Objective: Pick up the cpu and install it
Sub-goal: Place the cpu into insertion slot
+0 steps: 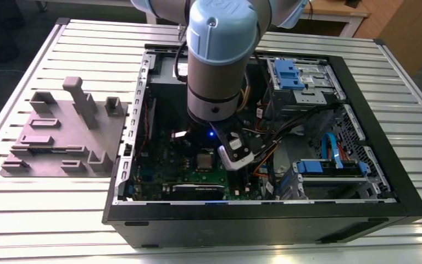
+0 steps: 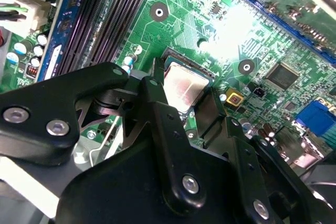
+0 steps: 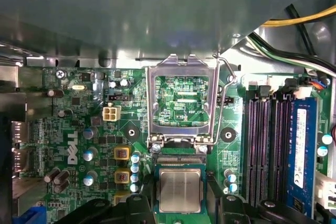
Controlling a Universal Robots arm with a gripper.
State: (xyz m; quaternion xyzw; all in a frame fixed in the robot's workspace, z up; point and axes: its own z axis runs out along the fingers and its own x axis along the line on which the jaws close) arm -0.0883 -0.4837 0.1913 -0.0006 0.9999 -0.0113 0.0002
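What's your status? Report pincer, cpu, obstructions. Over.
Pincer low over motherboard, at cpu. Cpu level at socket, metal top up. Retention frame flipped open, clear of it.

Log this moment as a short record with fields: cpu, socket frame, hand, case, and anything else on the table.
cpu: flat, metal top up, in or just above its seat on the motherboard
socket frame: flipped open, beside the cpu
hand: inside the case, right at the cpu; grip cannot be told
case: open, lying on the slatted table
grey block: on the table, at the exterior view's left of the case
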